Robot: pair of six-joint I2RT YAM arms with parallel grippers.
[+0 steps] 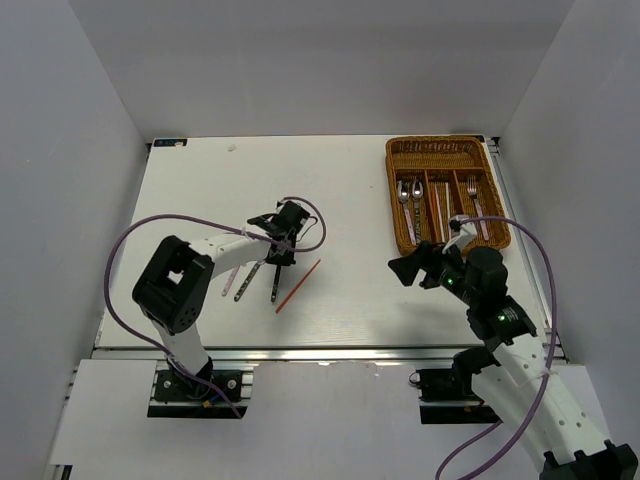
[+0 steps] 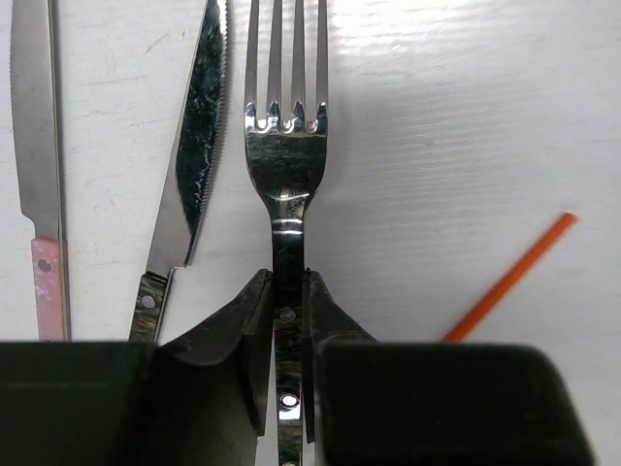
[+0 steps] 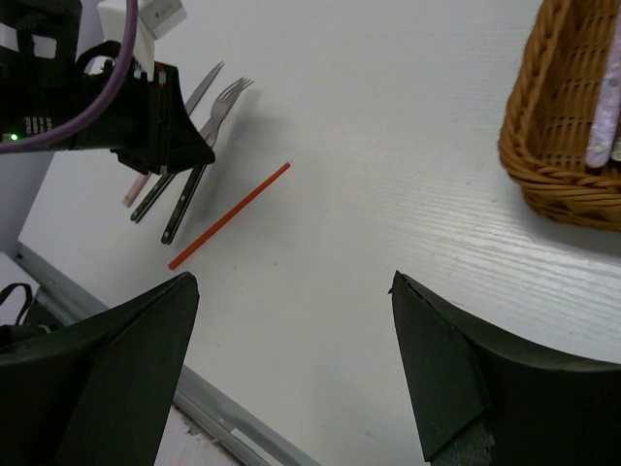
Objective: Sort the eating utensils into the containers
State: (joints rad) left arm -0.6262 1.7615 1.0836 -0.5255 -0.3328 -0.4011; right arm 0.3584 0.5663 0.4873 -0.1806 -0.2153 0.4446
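My left gripper (image 1: 281,246) is shut on the dark riveted handle of a silver fork (image 2: 284,146), whose tines point away; in the left wrist view my gripper (image 2: 288,283) pinches the handle just behind the neck, low at the table. A dark-handled knife (image 2: 194,165) and a pink-handled knife (image 2: 35,146) lie to its left. One red chopstick (image 1: 298,286) lies to its right and shows in the right wrist view (image 3: 230,216) too. The wicker tray (image 1: 446,146) holds two spoons (image 1: 409,195), chopsticks (image 1: 437,205) and a fork (image 1: 474,190). My right gripper (image 1: 425,265) is open and empty (image 3: 294,282).
The tray stands at the back right; its near corner (image 3: 548,160) shows in the right wrist view. The table's near metal rail (image 1: 330,352) runs in front of both arm bases. The left arm's purple cable (image 1: 310,225) loops over the table.
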